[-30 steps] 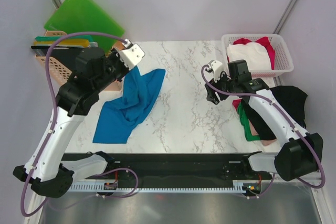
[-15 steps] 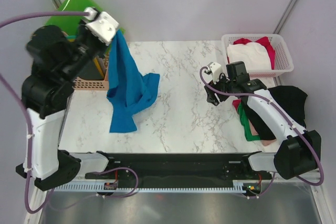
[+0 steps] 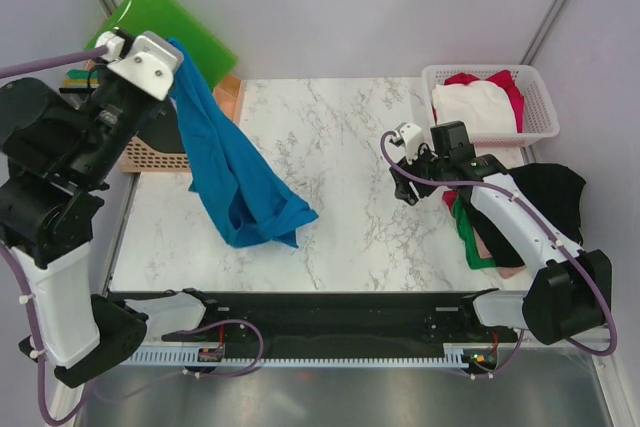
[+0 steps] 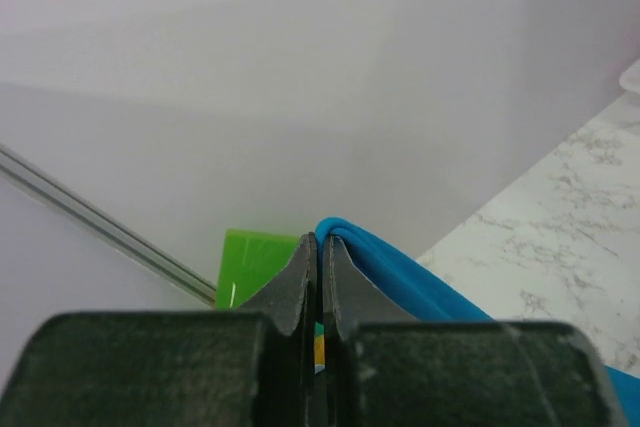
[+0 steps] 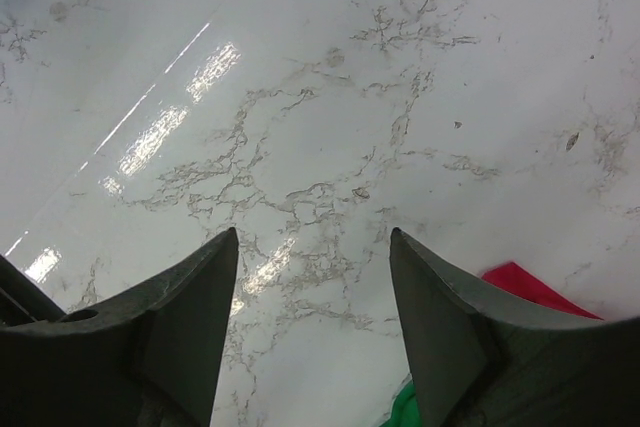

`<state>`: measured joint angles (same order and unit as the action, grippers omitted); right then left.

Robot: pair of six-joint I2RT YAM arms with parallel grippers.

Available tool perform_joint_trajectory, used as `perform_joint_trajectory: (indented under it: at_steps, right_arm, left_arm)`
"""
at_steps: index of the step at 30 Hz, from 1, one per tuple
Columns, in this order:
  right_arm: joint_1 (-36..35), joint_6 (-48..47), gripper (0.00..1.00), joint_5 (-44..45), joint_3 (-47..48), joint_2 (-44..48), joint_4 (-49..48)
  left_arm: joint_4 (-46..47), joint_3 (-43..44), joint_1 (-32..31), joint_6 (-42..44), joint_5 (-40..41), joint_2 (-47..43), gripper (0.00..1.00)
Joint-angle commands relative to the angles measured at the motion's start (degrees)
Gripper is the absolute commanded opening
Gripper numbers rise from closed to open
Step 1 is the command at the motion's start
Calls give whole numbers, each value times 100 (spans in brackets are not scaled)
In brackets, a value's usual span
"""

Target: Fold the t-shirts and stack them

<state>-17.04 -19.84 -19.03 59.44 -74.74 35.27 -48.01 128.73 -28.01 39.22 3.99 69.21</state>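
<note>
My left gripper (image 3: 172, 47) is raised high over the table's left edge, shut on an edge of the bright blue t-shirt (image 3: 232, 169). The shirt hangs from it and its lower end trails on the marble near the left front. In the left wrist view the blue cloth (image 4: 400, 272) comes out between the closed jaws at the gripper (image 4: 322, 239). My right gripper (image 3: 400, 169) hovers open over the marble at the right, with nothing between its fingers (image 5: 190, 317). Folded red, green, pink and black t-shirts (image 3: 520, 209) lie at the right edge under the right arm.
A white lattice basket (image 3: 540, 127) at the back right holds white and red cloth. Green plastic folders (image 3: 170, 22) lean against the back left wall above a tan basket (image 3: 150, 157). Red and green cloth (image 5: 530, 287) shows beside the right finger.
The left arm has swung up and leftward, lifting the blue t-shirt until it hangs, its lower end still on the marble. The right arm has barely moved.
</note>
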Motion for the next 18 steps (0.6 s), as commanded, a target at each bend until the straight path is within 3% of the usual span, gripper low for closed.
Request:
perform_joint_trajectory:
  at_steps: [1,5,11,14,18]
  right_arm:
    - [-1,6,69,-171,164,187,-204]
    - [-115,-46,63,-699,331,136,-65]
    - [-800,-266,63,-304,630,-373,103]
    - [-1694,-337,64,-251,1121,-785,296]
    - [-2328,-337,58,-277,1824,-1524,437]
  left_arm:
    - [125,-295,6,191,128,-56,2]
    - [134,-418,6,270,181,-74,2]
    - [134,-743,15,209,164,-92,2]
    - [151,-814,15,217,181,-48,2]
    - [143,-814,15,217,243,5,2]
